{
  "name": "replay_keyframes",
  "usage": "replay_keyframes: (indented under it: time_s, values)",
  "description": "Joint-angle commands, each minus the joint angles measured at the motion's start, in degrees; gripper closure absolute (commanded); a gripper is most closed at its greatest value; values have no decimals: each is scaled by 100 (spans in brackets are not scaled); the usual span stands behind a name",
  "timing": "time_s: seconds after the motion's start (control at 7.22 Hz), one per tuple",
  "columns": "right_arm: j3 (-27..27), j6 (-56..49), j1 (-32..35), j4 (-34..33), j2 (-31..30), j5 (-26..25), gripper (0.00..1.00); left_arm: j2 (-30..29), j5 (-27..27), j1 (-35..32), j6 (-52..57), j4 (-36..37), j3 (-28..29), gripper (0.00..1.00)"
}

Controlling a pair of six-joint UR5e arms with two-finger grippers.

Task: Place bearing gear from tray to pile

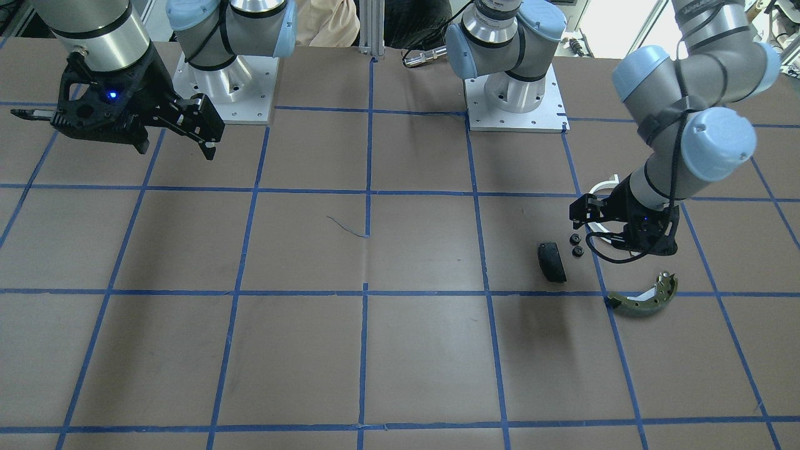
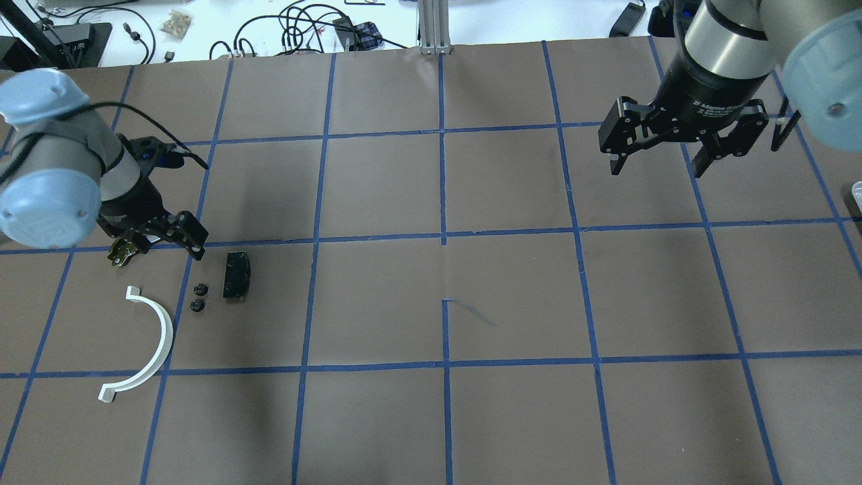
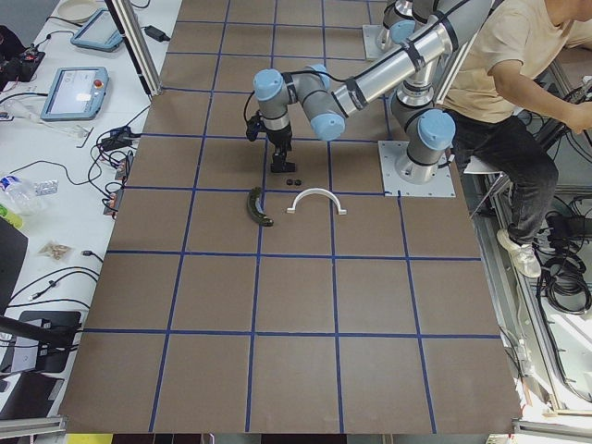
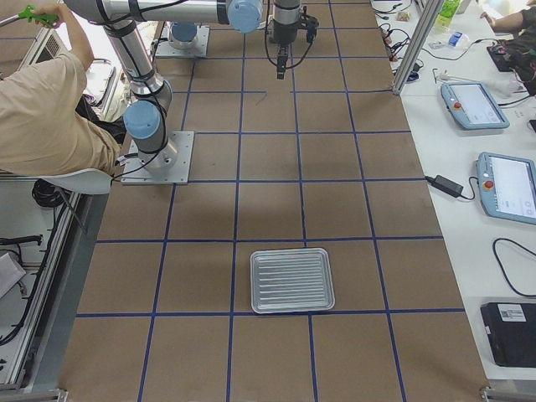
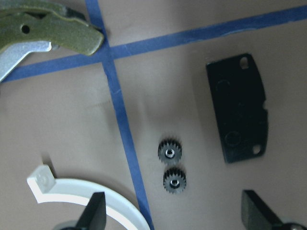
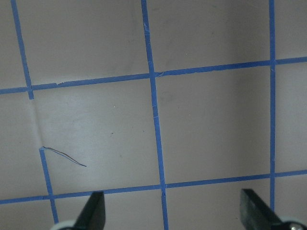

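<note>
Two small black bearing gears (image 5: pixel 169 152) (image 5: pixel 174 180) lie side by side on the table, also in the overhead view (image 2: pixel 199 289). Around them is the pile: a black brake pad (image 5: pixel 237 108), a white half-ring (image 5: pixel 86 194) and an olive-green brake shoe (image 5: pixel 53 31). My left gripper (image 5: pixel 175 213) is open and empty, hovering well above the gears. My right gripper (image 2: pixel 656 165) is open and empty, high over the far side of the table. The grey metal tray (image 4: pixel 291 280) shows only in the exterior right view and holds nothing.
The brown table top (image 2: pixel 444 296) is marked with a blue tape grid. A thin dark wire scrap (image 2: pixel 471 311) lies near its middle. Both arm bases (image 1: pixel 515 100) stand at the robot's edge. A seated person (image 3: pixel 518 55) is beside the table.
</note>
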Motion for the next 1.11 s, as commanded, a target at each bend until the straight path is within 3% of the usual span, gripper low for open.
replay_keyframes:
  time_s: [0.0, 0.14, 0.42, 0.83, 0.97]
  values:
    - [0, 0, 2, 0, -14, 0, 0, -9, -305, -829, -1293, -2474, 2064, 0]
    - [0, 0, -7, 0, -14, -9, 0, -61, -655, -1225, -2064, -2926, 2551, 0]
    - [0, -9, 2, 0, -14, -236, 0, 192, -615, -1842, -2152, -2722, 2565, 0]
    - [0, -9, -7, 0, -14, -246, 0, 456, -562, -1879, -2160, -852, 1706, 0]
    - [0, 0, 2, 0, -14, -246, 0, 526, -536, -1871, -2160, -917, 1668, 0]
